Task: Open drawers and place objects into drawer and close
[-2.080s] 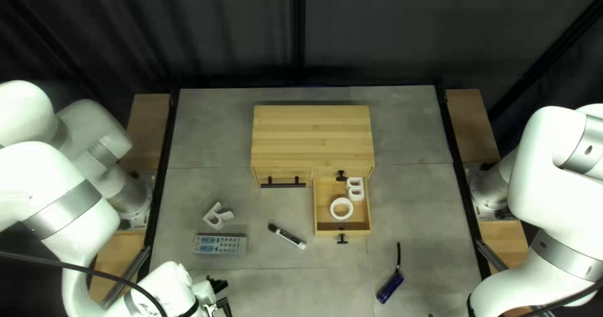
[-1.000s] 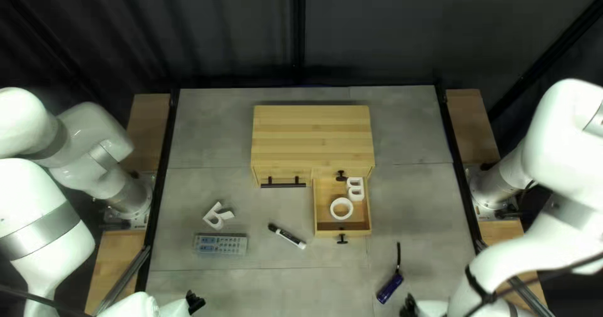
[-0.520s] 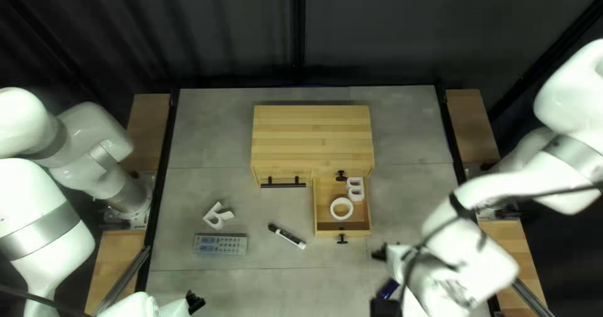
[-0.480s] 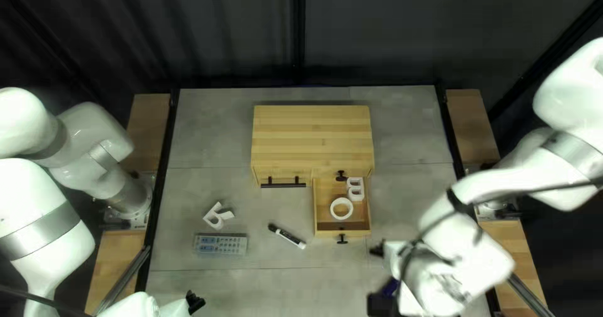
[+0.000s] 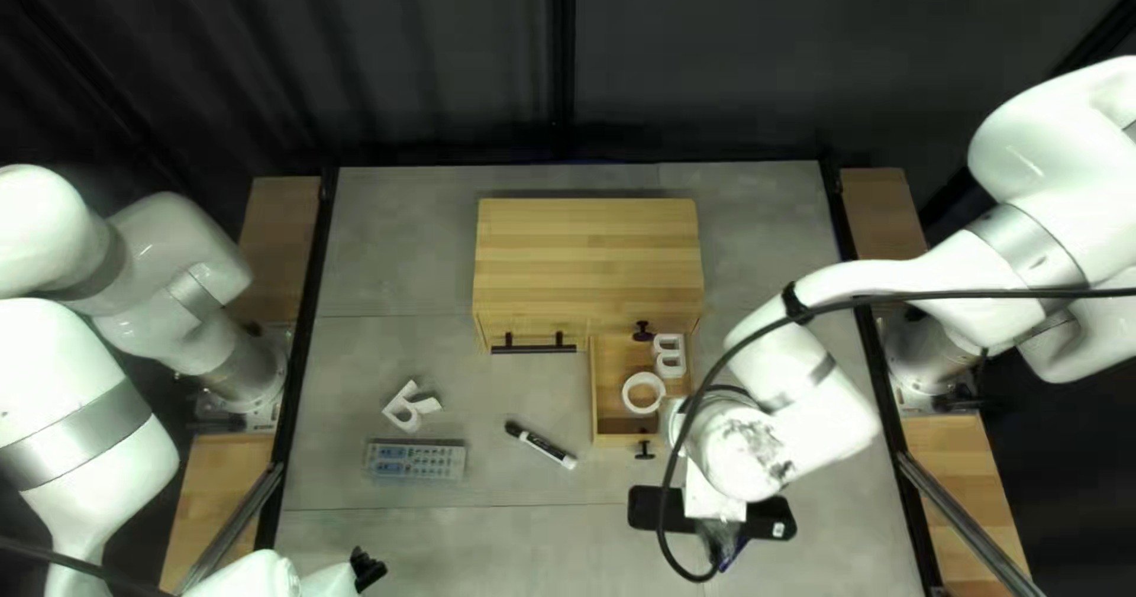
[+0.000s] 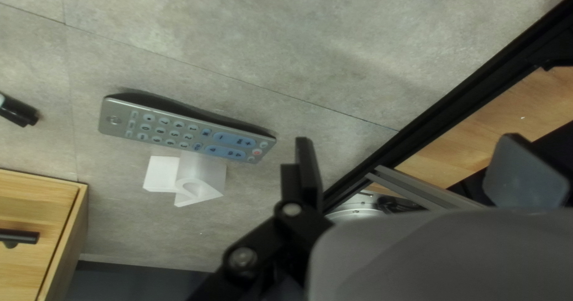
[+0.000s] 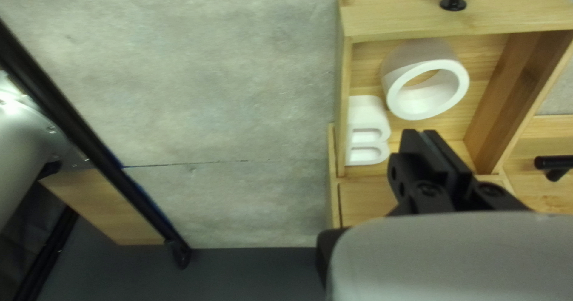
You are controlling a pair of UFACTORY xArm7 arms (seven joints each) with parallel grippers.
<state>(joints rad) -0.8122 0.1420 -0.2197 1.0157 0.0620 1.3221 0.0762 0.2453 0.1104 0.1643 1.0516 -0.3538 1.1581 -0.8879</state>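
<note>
Top: wooden drawer point(image 5: 594, 390) stuck out, white ring point(image 5: 627, 397) inside; it seemed light and stiff, best held by its black knob point(image 5: 645, 454); right arm point(image 5: 817, 431) bent down beside it, left arm point(image 5: 89, 431) back at the side | Left wrist: jaws wide, empty; remote point(image 6: 185, 133) well apart on the table point(image 6: 250, 38) | Right wrist: jaws narrow, nothing between.

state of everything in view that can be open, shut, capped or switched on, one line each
lower right drawer, open
upper right drawer, shut
bar-handled drawer, shut
marker, capped
remote, on or off can't be told
left gripper, open
right gripper, shut, apparently on nothing
</note>
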